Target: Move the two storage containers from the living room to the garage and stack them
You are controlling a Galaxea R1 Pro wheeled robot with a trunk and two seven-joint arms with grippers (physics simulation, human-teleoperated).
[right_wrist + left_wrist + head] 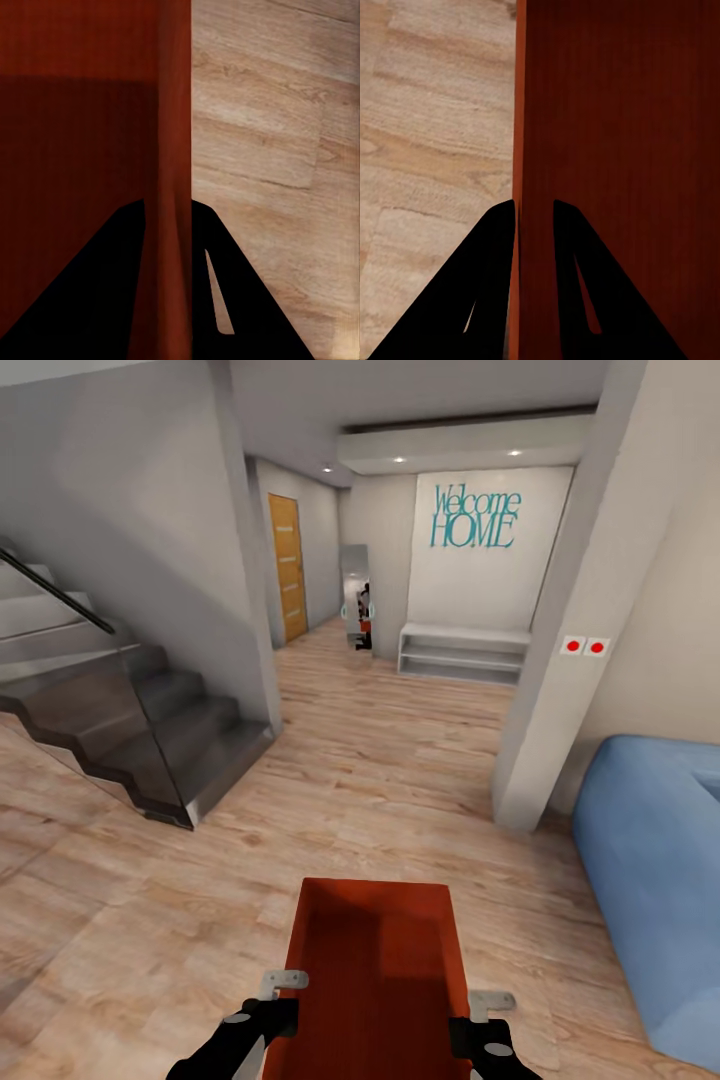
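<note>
One orange-red open-top storage container (375, 950) hangs low in front of me above the light wood plank floor (380, 790), its long side pointing ahead. My left gripper (272, 1008) is shut on its left wall, and the left wrist view shows the black fingers (495, 255) straddling that thin wall (518, 112). My right gripper (482, 1028) is shut on the right wall, whose rim (174, 112) runs between the fingers (112, 270) in the right wrist view. The bin is empty inside. The garage is out of view.
A dark staircase with a glass panel (130, 720) rises at the left. A white pillar (550, 700) and a blue sofa (650, 880) stand at the right. The hallway ahead ends at a white bench shelf (463, 652), a mirror (355, 595) and a wooden door (287, 565).
</note>
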